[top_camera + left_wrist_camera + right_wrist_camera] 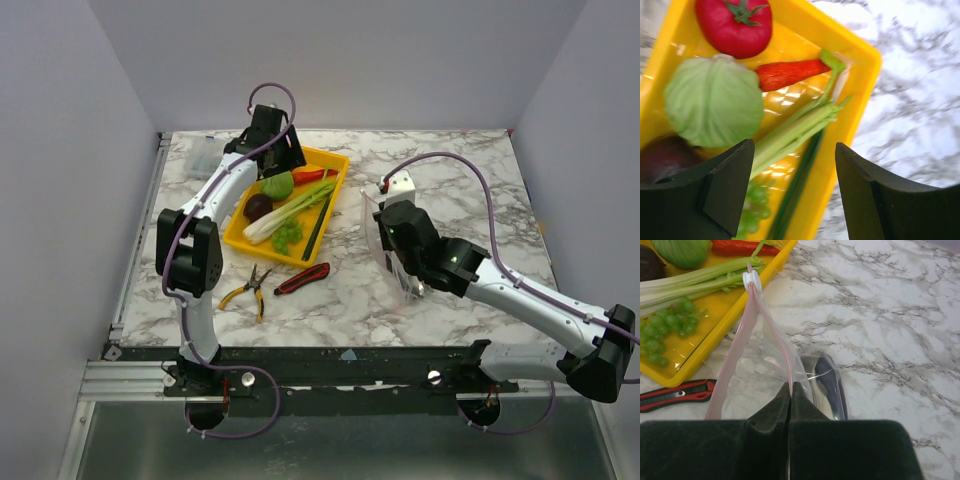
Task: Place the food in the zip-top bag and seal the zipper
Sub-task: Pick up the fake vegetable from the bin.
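The food lies in a yellow tray: red tomato, green cabbage, red chili pepper, leek, green grapes and purple eggplant. Above the tray hangs my left gripper, open, nothing between its fingers. To the right of the tray stands the zip-top bag, mouth open. My right gripper is shut on the pink zipper partway along one side of the mouth. A grey and white thing that looks like the fish lies inside the bag.
Yellow-handled pliers and a red-black utility knife lie on the marble table in front of the tray. A clear box sits at the far left corner. Grey walls close in the table on three sides.
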